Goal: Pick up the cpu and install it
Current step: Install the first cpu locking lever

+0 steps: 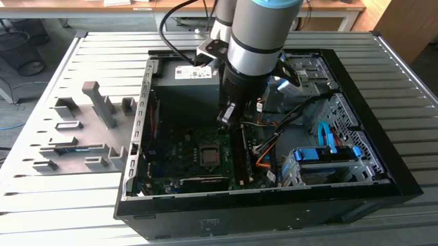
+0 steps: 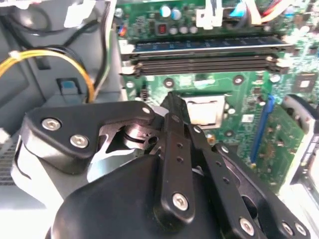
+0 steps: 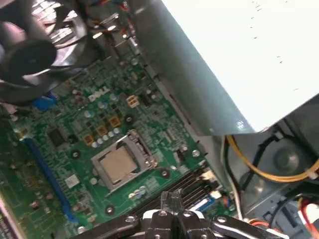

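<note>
A: Where is the cpu point(image 3: 118, 164) at this moment?

B: It lies flat in the socket on the green motherboard point(image 3: 65, 149); its silvery face looks up; the metal socket frame point(image 3: 145, 149) stands around its edge; whether the frame is locked, I cannot tell.

A: And the pincer point(image 3: 172, 198)?

B: Clenched, as the two wrist views show it; the fingertips point(image 2: 173, 105) stand together and I see nothing between them; it hangs over the board, beside the socket, above the long memory slots point(image 2: 204, 55), and it is apart from the cpu.

A: Is there some writing to see?

B: Yes; a white label point(image 1: 193, 72) with small print is on the grey power-supply box point(image 1: 184, 87); white letters are printed on the motherboard near the socket; I do not read them out.

A: What else is around?

B: The open black computer case point(image 1: 383, 169) lies on a ribbed metal worktop point(image 1: 102, 51); inside is a black fan point(image 3: 30, 55), a long blue slot point(image 3: 47, 172) and a yellow cable point(image 3: 269, 173) near the power-supply box; in the exterior view, grey fixtures point(image 1: 96, 107) stand on the worktop at the exterior view's left of the case.
</note>
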You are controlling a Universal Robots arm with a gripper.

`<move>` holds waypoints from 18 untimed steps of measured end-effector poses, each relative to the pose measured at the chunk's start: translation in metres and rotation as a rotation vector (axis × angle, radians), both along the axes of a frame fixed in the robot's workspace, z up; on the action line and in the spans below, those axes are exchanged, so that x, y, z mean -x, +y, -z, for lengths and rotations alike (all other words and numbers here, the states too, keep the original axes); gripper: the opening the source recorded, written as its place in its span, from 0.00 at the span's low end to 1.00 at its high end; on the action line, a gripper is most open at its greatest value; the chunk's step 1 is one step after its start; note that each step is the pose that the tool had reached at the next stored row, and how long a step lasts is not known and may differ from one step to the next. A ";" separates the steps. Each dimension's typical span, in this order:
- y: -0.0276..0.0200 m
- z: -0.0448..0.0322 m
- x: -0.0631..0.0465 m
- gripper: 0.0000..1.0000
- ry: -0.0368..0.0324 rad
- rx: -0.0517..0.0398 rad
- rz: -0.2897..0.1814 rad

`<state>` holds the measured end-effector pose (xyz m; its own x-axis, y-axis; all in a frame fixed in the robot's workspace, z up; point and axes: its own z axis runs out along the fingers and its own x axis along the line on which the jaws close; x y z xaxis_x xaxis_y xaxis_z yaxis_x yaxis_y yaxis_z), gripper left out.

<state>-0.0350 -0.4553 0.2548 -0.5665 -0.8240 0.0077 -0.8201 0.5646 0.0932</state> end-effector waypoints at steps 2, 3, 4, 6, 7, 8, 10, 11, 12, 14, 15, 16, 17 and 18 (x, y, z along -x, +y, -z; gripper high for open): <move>0.0072 0.0001 0.000 0.10 0.0000 -0.0001 0.000; 0.0100 0.0001 0.000 0.10 0.0000 -0.0001 0.000; 0.0119 0.0004 0.000 0.10 0.0000 0.0000 0.000; 0.0138 0.0013 0.000 0.10 0.0000 0.0001 0.000; 0.0146 0.0021 0.000 0.10 0.0000 0.0000 0.000; 0.0155 0.0030 0.001 0.10 -0.0001 -0.0002 0.000; 0.0172 0.0047 0.002 0.10 -0.0001 -0.0002 0.000; 0.0178 0.0057 0.002 0.10 -0.0001 -0.0002 0.000; 0.0182 0.0068 0.004 0.10 0.0000 -0.0002 0.000; 0.0189 0.0094 0.006 0.10 0.0000 -0.0001 0.000; 0.0194 0.0109 0.006 0.10 0.0000 -0.0002 0.000; 0.0199 0.0123 0.007 0.10 0.0000 -0.0004 0.000; 0.0206 0.0137 0.007 0.10 0.0000 -0.0009 0.000; 0.0214 0.0149 0.008 0.10 0.0000 -0.0018 0.000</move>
<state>-0.0425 -0.4340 0.2399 -0.5665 -0.8241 0.0062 -0.8201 0.5644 0.0942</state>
